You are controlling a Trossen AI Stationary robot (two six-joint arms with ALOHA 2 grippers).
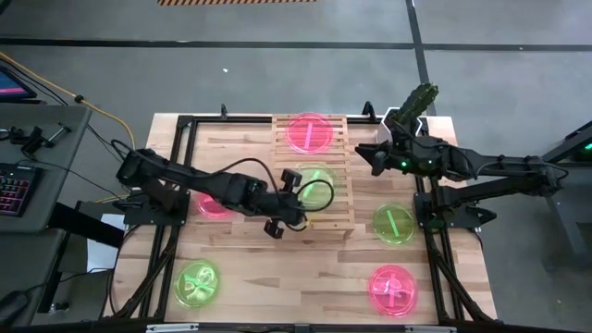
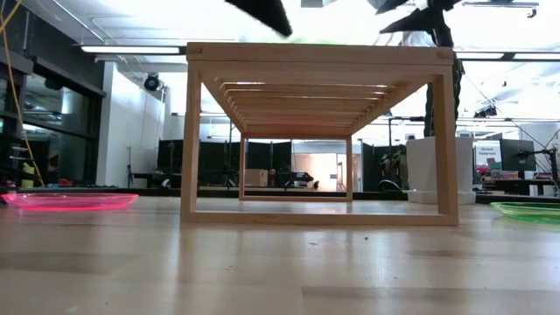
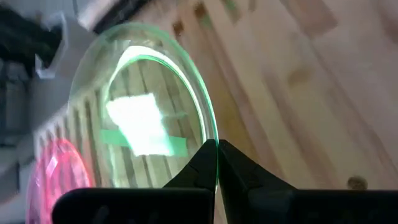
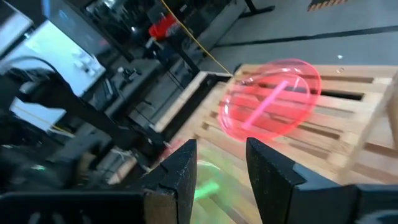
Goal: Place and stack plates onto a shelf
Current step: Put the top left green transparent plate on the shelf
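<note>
From above, the left gripper (image 1: 301, 190) holds a green plate (image 1: 314, 185) over the shelf (image 1: 314, 176), beside a pink plate (image 1: 310, 132). At desk height, the shelf stands mid-desk (image 2: 280, 262). Left wrist: fingers (image 3: 202, 165) pinch the plate's rim. Right wrist: the right gripper's (image 4: 221, 165) fingers stand apart, empty.

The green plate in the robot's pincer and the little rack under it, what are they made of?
The green plate held by the left pincer looks like thin, glossy see-through plastic: the slats show through it and light glares off it. It could be glass, but the neon tint suggests plastic. The shelf looks like pale, unpainted wood with a matte finish and visible joints at its corners.
</note>
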